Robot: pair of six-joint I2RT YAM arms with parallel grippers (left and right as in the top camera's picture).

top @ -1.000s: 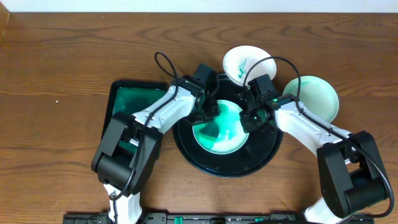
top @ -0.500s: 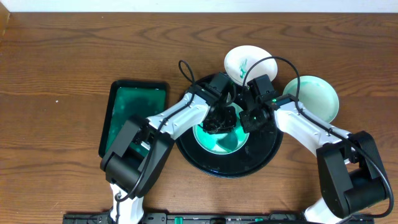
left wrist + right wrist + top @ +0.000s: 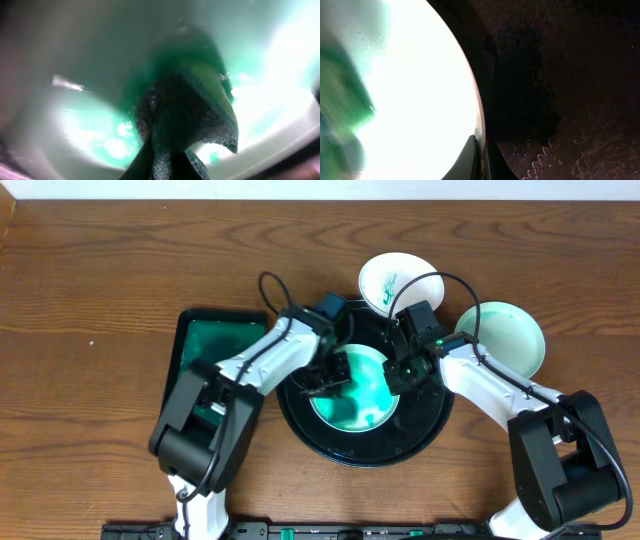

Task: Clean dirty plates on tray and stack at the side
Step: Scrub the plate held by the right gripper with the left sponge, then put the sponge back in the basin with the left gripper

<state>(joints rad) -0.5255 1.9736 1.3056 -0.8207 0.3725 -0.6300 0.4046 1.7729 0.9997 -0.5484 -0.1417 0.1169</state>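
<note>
Teal smears cover the dirty plate (image 3: 358,398), which lies in the middle of the black tray (image 3: 420,432). The left gripper (image 3: 330,378) clamps a dark sponge (image 3: 187,120) against it. The right gripper (image 3: 404,368) seems, through glare, to pinch its rim. Hard scrubbing could wrench the plate free.

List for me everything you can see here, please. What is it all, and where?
Table: one, brown wood, under everything.
Black tray: one, glossy black, round, middle of the table.
Centre plate: one, tinted teal, on the black tray.
Smeared plate: one, white with green smears, behind the black tray.
Pale plate: one, pale teal, right of the black tray.
Green tray: one, dark green, rectangular, left of the black tray.
Sponge: one, dark green, against the centre plate.
Left arm, right arm: two, white and black.
Left gripper: black, holding the sponge.
Right gripper: black, pinching the centre plate's rim.
</note>
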